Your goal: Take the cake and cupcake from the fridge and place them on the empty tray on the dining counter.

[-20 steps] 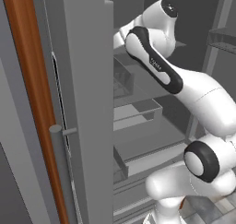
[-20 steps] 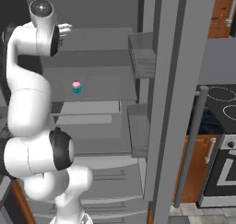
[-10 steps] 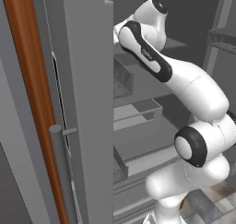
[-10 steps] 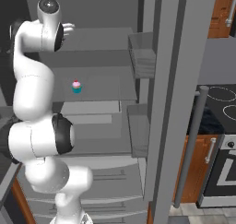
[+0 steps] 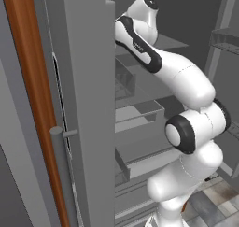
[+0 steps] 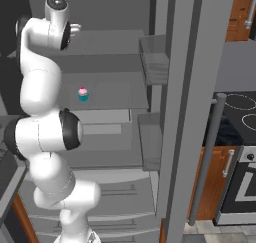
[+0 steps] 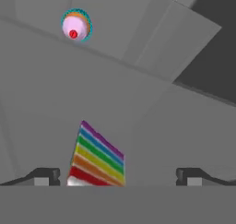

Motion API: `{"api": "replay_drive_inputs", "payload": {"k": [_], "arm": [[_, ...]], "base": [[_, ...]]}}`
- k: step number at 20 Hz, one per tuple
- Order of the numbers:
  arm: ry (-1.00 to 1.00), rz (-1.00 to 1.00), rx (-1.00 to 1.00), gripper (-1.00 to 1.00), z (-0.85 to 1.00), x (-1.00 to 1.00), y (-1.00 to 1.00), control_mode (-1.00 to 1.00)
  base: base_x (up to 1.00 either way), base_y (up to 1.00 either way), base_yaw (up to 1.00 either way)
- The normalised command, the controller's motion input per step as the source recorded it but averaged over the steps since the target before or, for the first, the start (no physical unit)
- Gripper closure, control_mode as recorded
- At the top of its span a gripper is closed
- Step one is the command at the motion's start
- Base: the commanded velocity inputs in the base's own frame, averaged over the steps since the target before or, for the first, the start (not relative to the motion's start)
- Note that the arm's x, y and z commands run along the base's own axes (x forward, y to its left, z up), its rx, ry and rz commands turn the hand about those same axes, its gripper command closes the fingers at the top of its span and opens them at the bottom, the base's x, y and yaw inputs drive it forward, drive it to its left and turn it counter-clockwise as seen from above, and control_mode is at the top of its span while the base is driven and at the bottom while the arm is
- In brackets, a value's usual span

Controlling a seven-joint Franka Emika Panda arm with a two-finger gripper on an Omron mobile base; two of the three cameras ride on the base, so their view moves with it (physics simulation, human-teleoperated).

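I see the wedge-shaped rainbow-layered cake slice (image 7: 97, 157) low in the hand view, on a smooth grey fridge (image 6: 186, 107) shelf. My two-finger gripper (image 7: 118, 176) is spread wide — empty, tips flanking the slice. The tiny pink-frosted, teal-wrapped cupcake (image 7: 76, 26) sits upper left — well apart.

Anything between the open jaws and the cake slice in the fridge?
Nothing visible. In the hand view the cake lies on a bare grey shelf between the two fingertips of the open gripper. The cupcake sits farther off, clear of the path.
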Motion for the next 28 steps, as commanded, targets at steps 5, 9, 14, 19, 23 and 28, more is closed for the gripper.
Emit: {"api": "replay_drive_inputs", "payload": {"k": [5, 9, 14, 19, 23, 28], "arm": [[0.03, 0.00, 0.00, -1.00, -0.01, 0.39, 0.00, -1.00], [0.00, 0.00, -0.02, -1.00, -0.02, 0.31, 0.00, -1.00], [0.00, 0.00, -0.06, -1.00, -0.20, 0.03, 0.00, -1.00], [0.00, 0.00, -0.08, -1.00, -0.17, 0.01, 0.04, -1.00], [0.00, 0.00, -0.07, -1.00, -0.09, 0.10, 0.12, -1.00], [0.06, 0.00, -0.07, 1.00, -0.17, 0.15, 0.15, -1.00]], "base": [[0.00, 0.00, 0.00], [0.00, 0.00, 0.00], [0.00, 0.00, 0.00], [0.00, 0.00, 0.00], [0.00, 0.00, 0.00], [0.00, 0.00, 0.00]]}}
